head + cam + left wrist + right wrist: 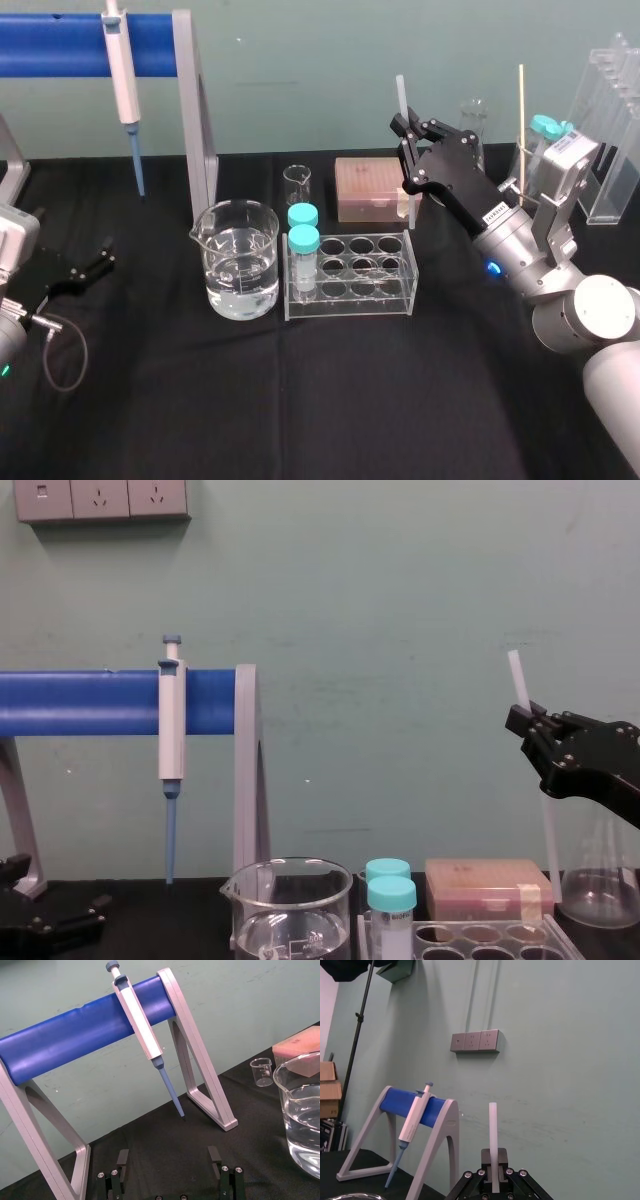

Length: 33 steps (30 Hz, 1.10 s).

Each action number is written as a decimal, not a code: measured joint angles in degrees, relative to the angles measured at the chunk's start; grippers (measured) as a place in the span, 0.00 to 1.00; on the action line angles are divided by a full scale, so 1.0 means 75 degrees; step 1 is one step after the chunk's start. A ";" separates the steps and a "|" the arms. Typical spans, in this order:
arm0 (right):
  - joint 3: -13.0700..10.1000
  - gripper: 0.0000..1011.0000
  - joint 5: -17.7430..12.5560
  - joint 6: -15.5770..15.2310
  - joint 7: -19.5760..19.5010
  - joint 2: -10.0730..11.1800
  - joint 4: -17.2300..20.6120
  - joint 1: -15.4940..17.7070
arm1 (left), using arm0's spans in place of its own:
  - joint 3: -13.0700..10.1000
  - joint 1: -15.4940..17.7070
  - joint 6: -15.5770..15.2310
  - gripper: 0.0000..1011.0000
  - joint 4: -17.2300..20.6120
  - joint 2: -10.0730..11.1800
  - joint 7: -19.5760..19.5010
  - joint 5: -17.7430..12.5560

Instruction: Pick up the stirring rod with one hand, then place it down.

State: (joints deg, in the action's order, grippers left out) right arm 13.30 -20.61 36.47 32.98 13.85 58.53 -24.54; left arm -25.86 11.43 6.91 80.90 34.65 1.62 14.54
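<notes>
left gripper [168, 1152] fingers apart | pipette [142, 1025] hangs on stand [65, 1040] | beaker [301, 1110] near

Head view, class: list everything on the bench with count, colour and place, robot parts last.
thin translucent-white stirring rod: one, white, near upright in the right gripper
large glass beaker: one, clear, part-filled with clear liquid, left of the rack
small glass beaker: one, clear, behind the rack
clear plastic tube rack: one, centre
teal-capped tubes: two, rack's left end
pink box: one, behind the rack
glass flask: one, clear, back right
grey-and-blue pipette: one, hanging on the blue-barred stand
left gripper: black, open, low at the table's left
right gripper: black, shut on the rod
</notes>
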 joint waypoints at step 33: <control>0.0000 0.07 0.0000 0.0000 0.0000 0.0000 0.0000 0.0000 | 0.0000 0.0000 0.0000 0.99 0.0000 0.0000 0.0000 0.0000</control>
State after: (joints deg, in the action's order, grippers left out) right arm 13.30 -20.61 36.47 32.99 13.85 58.53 -24.54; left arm -25.86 11.43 6.91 80.90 34.64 1.62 14.55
